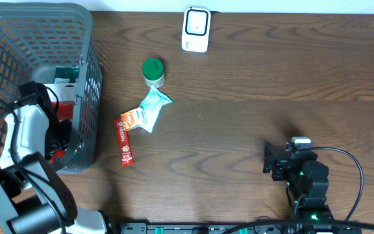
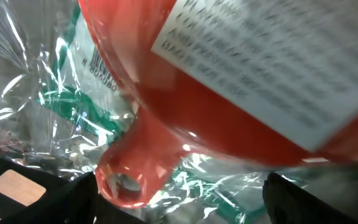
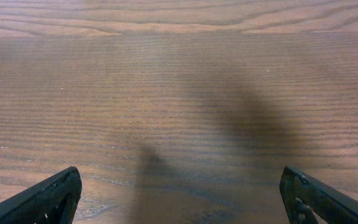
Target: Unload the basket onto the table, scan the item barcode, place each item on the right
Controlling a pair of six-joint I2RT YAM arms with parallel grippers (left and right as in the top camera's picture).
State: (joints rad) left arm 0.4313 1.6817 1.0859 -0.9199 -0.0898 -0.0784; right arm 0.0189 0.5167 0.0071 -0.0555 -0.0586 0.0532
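My left gripper (image 2: 179, 202) is down inside the grey basket (image 1: 18, 39), open, its dark fingers (image 2: 67, 199) wide apart. A red item with a white printed label (image 2: 229, 81) fills the left wrist view. Its narrow red end (image 2: 126, 180) lies between the jaws, close to the left finger, and is not pinched. Under it are crinkled clear-and-green packets (image 2: 73, 106), one showing barcode lines. The white scanner (image 1: 196, 29) stands at the table's far edge. My right gripper (image 3: 179, 199) hangs open over bare wood at the front right (image 1: 273, 159).
On the table beside the basket lie a green-lidded jar (image 1: 152, 71), a teal-and-orange packet (image 1: 147, 112) and a red stick packet (image 1: 124, 142). The basket wall (image 1: 86, 110) stands between my left arm and these things.
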